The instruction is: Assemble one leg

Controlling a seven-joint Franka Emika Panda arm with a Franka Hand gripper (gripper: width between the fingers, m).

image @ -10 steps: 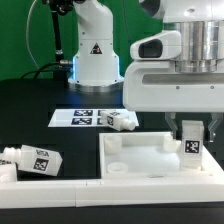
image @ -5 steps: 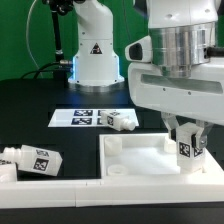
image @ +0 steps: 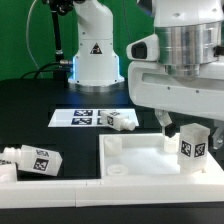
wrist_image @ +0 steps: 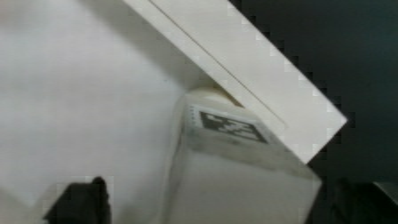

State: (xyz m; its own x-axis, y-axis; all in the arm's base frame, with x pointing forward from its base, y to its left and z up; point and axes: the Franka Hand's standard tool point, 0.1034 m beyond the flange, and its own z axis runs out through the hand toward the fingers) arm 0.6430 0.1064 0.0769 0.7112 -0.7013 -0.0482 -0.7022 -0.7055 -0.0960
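At the near edge of the table [image: 40, 100], on the exterior view's left, a white tagged part [image: 30, 159] lies on its side against a low white rail [image: 50, 185] that runs along the front. To its right sits the large white tray-like tabletop [image: 135, 155], its raised rim facing up. In the tabletop's near right corner the leg [image: 193, 143] stands upright, its black-and-white tag facing the camera, with the gripper [image: 185, 128] directly above it and one dark finger [image: 165, 120] showing at the leg's left; the jaws sit to either side of the leg, though I cannot tell whether they press on it or stand slightly apart. The wrist view shows the leg [wrist_image: 240, 165] against the tabletop's rim [wrist_image: 231, 60]. Farther back, the marker board [image: 85, 118] lies flat, and another small tagged white part [image: 122, 121] rests at its right end. Farthest off stands the arm's white base [image: 95, 50].
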